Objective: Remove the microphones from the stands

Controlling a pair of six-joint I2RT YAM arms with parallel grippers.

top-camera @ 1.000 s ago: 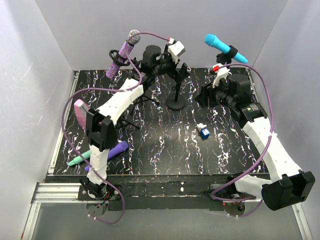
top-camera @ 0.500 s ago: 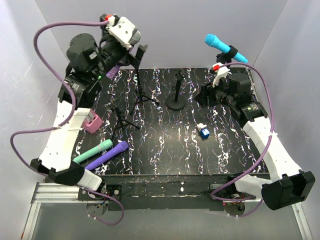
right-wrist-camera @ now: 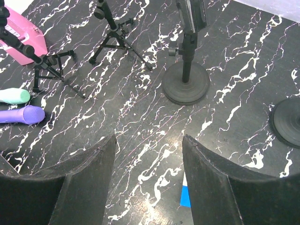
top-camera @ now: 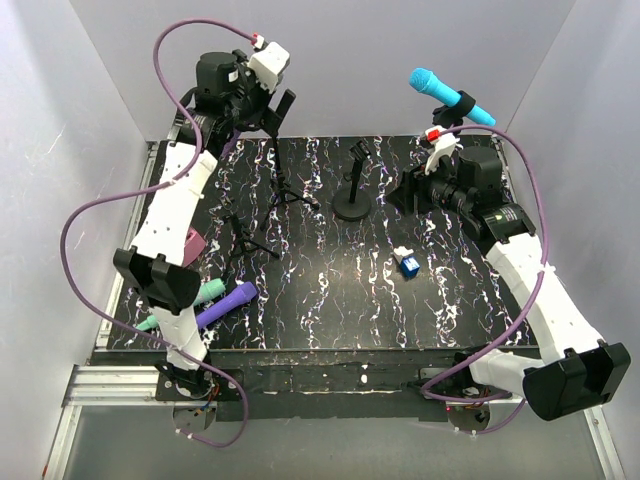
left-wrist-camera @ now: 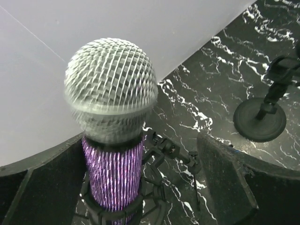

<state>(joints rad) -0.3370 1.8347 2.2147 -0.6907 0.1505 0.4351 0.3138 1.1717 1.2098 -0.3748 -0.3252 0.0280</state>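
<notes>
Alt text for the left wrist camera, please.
A microphone with silver mesh head and glittery purple body sits in a black clip between the fingers of the open pincer. A round-based stand is at right on the marbled table.

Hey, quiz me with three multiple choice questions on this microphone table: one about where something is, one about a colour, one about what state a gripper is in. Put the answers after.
1. Where do the green microphone and the smooth purple microphone lie?
A) flat on the near-left part of the table
B) upright in stand clips
C) stacked in the far-right corner

2. What colour is the microphone held high at the far right?
A) red
B) blue
C) yellow

3. How do the left fingers stand?
A) apart, one on each side of the glittery purple microphone
B) shut with nothing between them
C) clamped on a stand's base

Answers: 1 A, the top view shows both lying side by side near the left arm. 2 B, its head and body are bright blue. 3 A, the left wrist view shows a gap beside the microphone.
</notes>
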